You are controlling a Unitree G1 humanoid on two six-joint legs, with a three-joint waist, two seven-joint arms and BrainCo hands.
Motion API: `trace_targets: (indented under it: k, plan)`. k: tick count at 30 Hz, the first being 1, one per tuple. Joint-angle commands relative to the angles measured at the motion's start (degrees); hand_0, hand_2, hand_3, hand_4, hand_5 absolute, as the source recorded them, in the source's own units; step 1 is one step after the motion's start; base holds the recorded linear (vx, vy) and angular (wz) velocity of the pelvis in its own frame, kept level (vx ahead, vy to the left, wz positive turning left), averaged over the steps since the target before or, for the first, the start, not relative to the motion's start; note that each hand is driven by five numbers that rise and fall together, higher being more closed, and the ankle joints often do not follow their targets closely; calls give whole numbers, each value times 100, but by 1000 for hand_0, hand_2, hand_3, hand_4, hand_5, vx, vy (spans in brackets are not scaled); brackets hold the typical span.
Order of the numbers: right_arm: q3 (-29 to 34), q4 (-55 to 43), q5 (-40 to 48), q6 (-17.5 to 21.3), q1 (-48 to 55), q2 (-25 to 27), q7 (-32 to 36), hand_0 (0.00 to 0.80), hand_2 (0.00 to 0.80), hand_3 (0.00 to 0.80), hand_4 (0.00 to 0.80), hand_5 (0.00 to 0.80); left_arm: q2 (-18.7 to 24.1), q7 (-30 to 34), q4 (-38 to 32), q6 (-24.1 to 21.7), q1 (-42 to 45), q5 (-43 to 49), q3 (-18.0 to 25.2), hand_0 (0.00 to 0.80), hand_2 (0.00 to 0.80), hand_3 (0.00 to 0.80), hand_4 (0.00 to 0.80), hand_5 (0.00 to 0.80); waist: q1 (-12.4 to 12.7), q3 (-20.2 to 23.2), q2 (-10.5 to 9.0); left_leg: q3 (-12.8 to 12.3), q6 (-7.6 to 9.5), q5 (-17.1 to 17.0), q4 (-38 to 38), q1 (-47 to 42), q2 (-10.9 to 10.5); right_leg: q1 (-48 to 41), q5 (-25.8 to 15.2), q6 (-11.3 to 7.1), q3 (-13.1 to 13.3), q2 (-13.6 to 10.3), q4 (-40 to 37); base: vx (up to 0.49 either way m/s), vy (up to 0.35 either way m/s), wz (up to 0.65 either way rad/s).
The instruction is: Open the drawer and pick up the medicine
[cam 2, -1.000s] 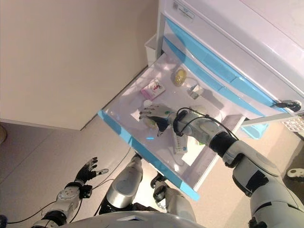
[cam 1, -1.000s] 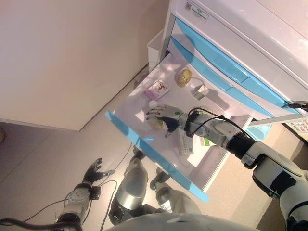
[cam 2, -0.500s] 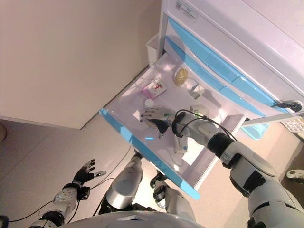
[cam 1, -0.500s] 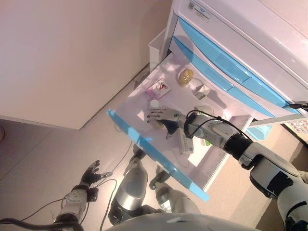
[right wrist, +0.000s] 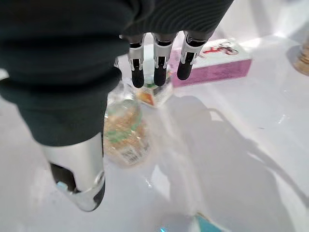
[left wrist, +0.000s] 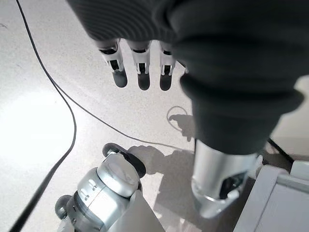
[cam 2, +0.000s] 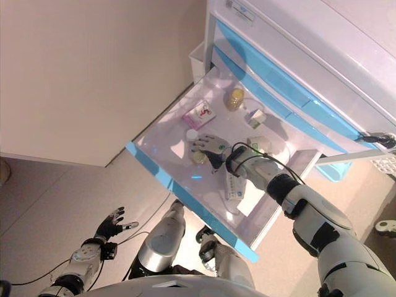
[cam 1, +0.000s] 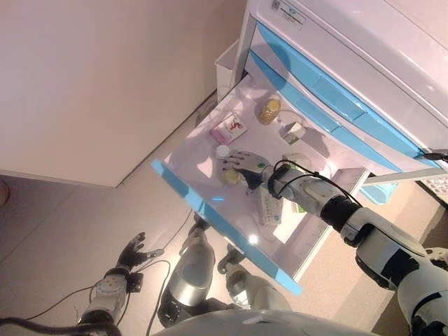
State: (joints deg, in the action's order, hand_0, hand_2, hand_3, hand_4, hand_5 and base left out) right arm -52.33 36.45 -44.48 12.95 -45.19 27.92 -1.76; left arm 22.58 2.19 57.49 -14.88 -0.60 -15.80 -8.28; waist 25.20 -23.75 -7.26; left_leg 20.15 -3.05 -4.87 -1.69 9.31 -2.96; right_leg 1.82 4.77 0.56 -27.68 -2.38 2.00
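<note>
The white drawer with a blue front stands pulled out. My right hand hovers inside it, open, fingers straight and thumb spread. Just under the hand lies a small clear bottle with yellowish contents, not gripped. Past the fingertips stand a small white-capped bottle and a pink medicine box. A yellow bottle stands further back. My left hand hangs open low over the floor, away from the drawer.
A white box, a green-printed box and a small packet also lie in the drawer. Shut blue drawers sit above it. A white bin stands beside the cabinet by the beige wall.
My right hand has drawn back a little to the right, so the clear bottle shows more below its fingers. The left hand has stayed put.
</note>
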Motion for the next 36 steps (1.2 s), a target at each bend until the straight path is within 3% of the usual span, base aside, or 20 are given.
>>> trace_targets:
  k: [1,20,36]
  plan:
    - [65,-242,-47,57,-195,-149,-195,0,0,0,0,0,54,-3,-143,-68,136,-2,-156,0,0,0,0,0,49,-125,40,-66,202,119,346,123,-304,-39,138,-248,133,7,511,0,0,0]
    - [16,-192,108,298,-271,-270,-367,0,0,0,0,0,85,22,-204,-57,75,-86,-214,0,0,0,0,0,74,-193,68,-64,233,140,327,170,-335,9,101,-284,123,-23,498,0,-1,0]
    - [51,-21,18,172,-274,-433,-409,0,0,0,0,0,33,17,-175,-97,89,-112,-236,0,0,0,0,0,88,-205,71,-60,208,272,374,110,-320,-20,230,-288,191,-15,503,14,-11,0]
